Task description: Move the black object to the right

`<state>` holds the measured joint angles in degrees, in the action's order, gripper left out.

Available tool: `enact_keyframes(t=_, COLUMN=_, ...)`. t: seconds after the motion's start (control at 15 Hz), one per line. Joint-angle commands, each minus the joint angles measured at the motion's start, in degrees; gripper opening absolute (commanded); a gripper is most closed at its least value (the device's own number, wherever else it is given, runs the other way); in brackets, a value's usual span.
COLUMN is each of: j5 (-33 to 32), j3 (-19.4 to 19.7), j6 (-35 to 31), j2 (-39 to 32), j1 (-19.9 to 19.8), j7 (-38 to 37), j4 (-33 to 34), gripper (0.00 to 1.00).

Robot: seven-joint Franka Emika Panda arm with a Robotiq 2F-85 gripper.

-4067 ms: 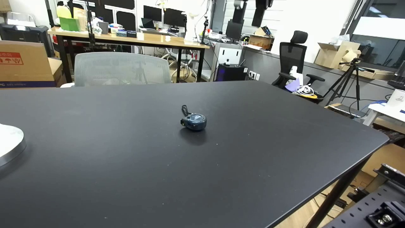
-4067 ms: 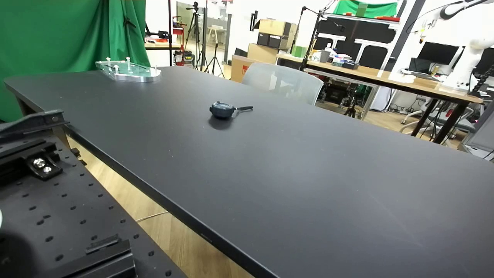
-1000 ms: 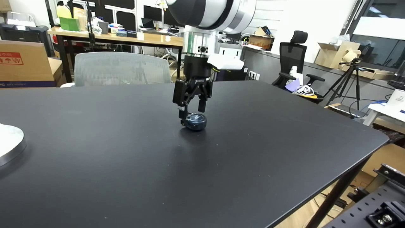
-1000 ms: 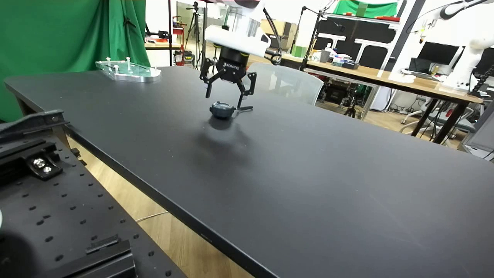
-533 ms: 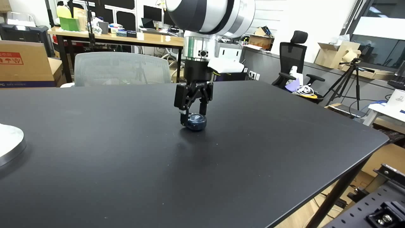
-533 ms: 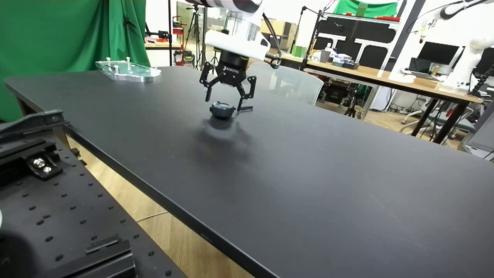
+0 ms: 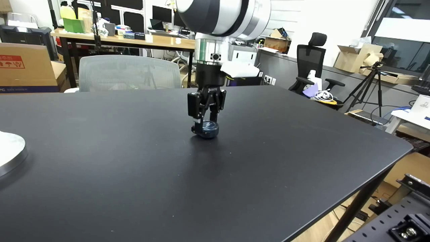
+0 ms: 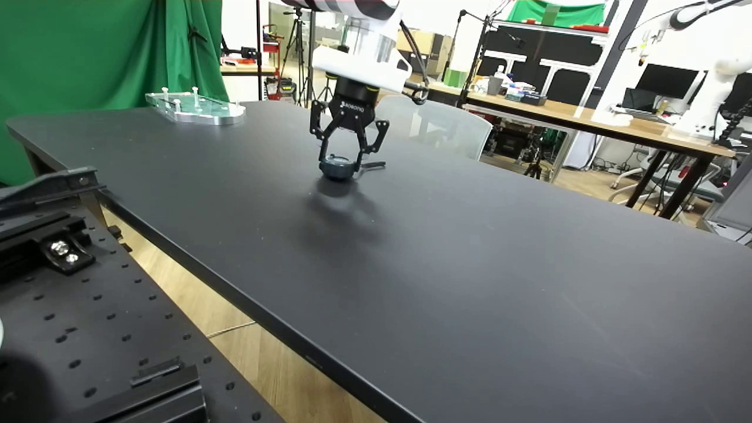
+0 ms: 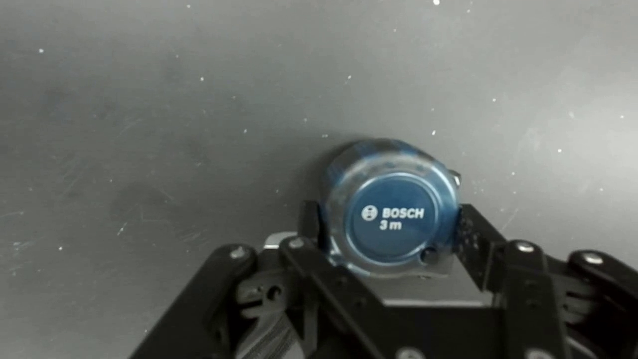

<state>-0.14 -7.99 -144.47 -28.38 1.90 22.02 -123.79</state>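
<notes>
Tape measure [image 9: 394,219], dark blue and lettered BOSCH, sits on the bench [image 9: 149,99] between the fingertips [image 9: 472,237] of our tool [image 9: 389,224], which we see clamped on it with one fingertip against each side. In an exterior view, running left to right, we find a clear plate [image 8: 212,110] on the bench well left of the tool, the tape measure's dark strap [image 8: 375,164] showing just right of the fingertips, and a pale chair [image 8: 440,126] behind the bench, farther right of the tool.
</notes>
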Motion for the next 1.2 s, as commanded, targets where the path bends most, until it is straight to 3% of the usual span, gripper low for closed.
enact_keyframes(t=0.0, j5=-1.47, j3=0.34, j6=0.66, j2=1.10, j1=0.75, j7=-3.06, j4=0.11, gripper=0.44)
enact_keyframes(t=0.53, j5=0.26, j3=0.42, j6=-2.63, j2=11.34, j1=0.21, j7=-6.24, j4=-9.48, gripper=0.44)
enact_keyframes(t=1.13, j5=7.91, j3=3.67, j6=-4.62, j2=16.78, j1=-4.69, j7=-7.17, j4=-17.47, gripper=0.44)
